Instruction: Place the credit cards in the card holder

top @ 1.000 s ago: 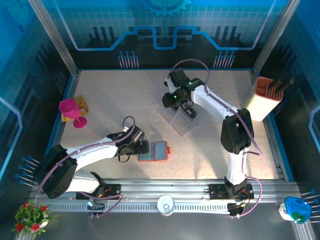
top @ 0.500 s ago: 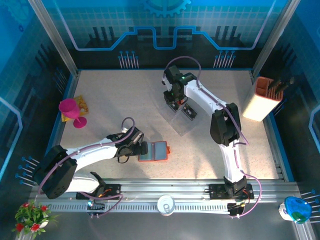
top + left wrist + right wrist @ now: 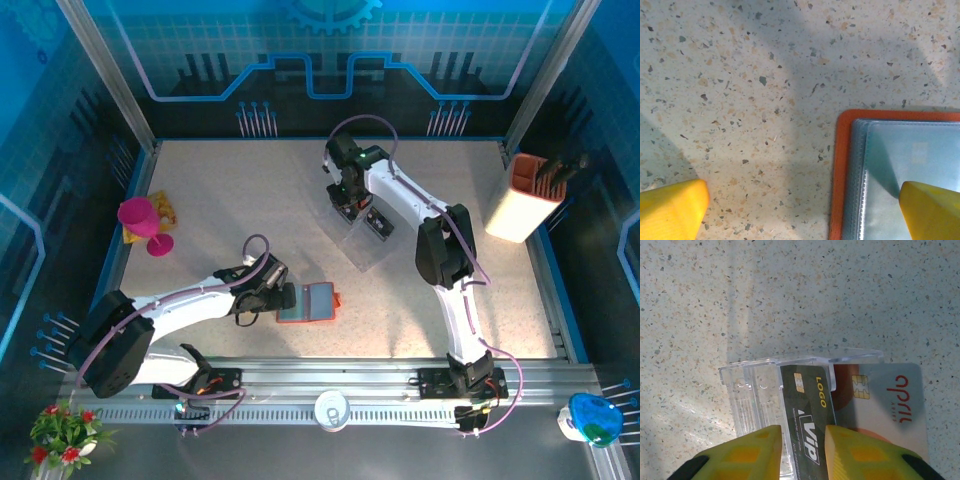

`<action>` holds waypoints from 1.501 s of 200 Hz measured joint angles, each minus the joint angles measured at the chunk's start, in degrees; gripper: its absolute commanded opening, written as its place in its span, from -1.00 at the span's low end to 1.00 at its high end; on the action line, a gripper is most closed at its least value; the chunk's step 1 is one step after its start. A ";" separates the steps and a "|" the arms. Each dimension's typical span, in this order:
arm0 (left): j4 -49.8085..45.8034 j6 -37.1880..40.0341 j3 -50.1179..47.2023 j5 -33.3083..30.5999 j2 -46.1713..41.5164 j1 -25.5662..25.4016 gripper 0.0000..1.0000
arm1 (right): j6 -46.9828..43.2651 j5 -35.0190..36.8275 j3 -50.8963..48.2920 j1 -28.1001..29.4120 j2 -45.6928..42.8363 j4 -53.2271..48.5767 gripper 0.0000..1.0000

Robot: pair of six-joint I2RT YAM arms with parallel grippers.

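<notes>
So the right pincer [image 3: 801, 452] sits narrow at the far middle of the bench [image 3: 700, 300]. It's got one yellow finger on each side of a black card [image 3: 807, 405] propped in the clear tray [image 3: 747, 390], but I can't tell if it's actually clamping it. A white card [image 3: 880, 405] with a red blob lies just beside the black one. The card holder [image 3: 308, 302] lies open near the front, well apart from those cards. The left pincer [image 3: 801, 210] hangs wide open over its left edge, one finger above the sleeves and the other above bare bench.
</notes>
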 measured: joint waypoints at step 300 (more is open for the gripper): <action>0.63 -0.02 -0.59 -0.26 -0.46 0.00 0.98 | -3.13 0.57 0.79 -0.55 0.35 -1.73 -0.96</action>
